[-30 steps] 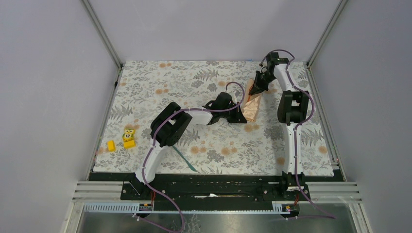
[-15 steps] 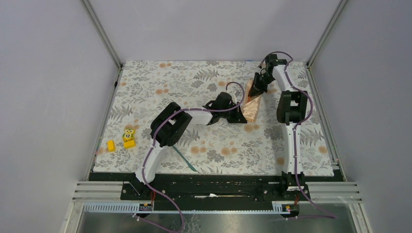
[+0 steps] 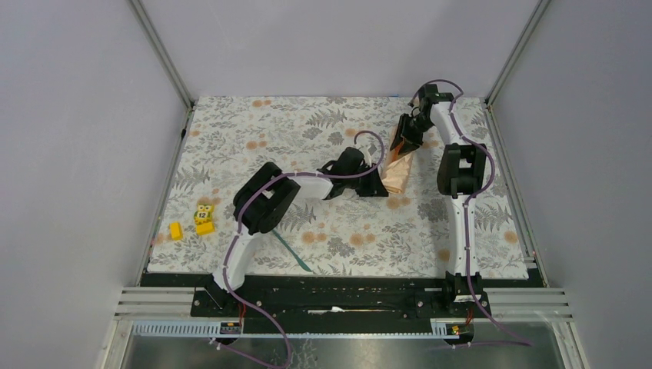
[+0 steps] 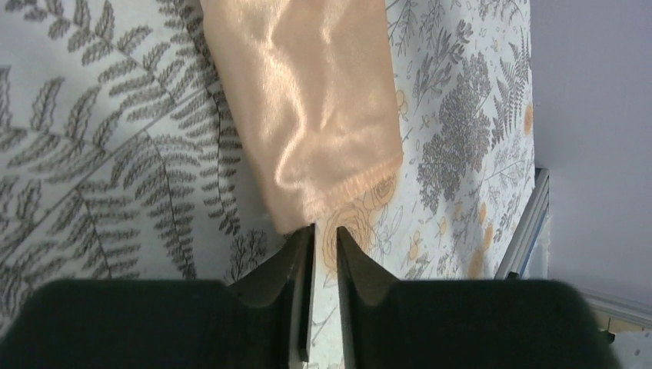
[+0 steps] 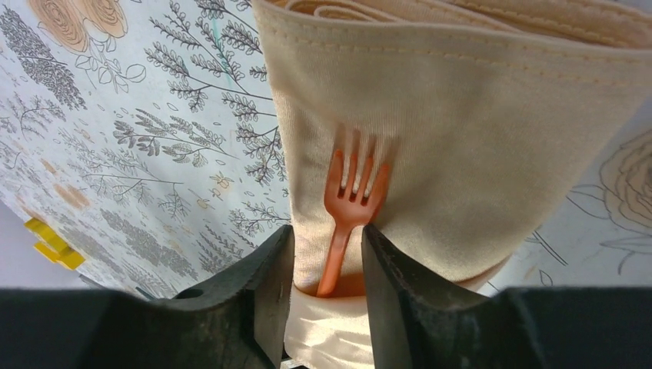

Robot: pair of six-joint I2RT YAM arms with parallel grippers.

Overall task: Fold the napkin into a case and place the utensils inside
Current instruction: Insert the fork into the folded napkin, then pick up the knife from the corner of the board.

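Left arm (image 3: 265,201): since a second ago its elbow housing is shifted a little to the left; the case is found where it was.
Left gripper (image 4: 323,234): it is set low at the near end of the case; the fingers are parted by a narrow slit, through which only tablecloth is seen, and nothing is clamped.
Right gripper (image 5: 327,231): it is placed at the far end of the case; the fingers are spread wider than the fork handle between them, and the handle is not pinched.
Case (image 4: 315,92): a narrow peach-orange folded napkin is laid flat on the far right part of the table, between the two grippers; layered hemmed edges are seen at its far end.
Orange fork (image 5: 350,192): it is laid on the cloth of the case, tines pointing away from the right wrist camera, the handle end tucked under a cloth layer.
Teal utensil (image 3: 292,251): it is left on the tablecloth beside the left arm's base, well apart from the case.
Tablecloth (image 4: 115,154): grey floral print is spread over the table.
Yellow blocks (image 3: 176,230): they are gathered near the left edge.
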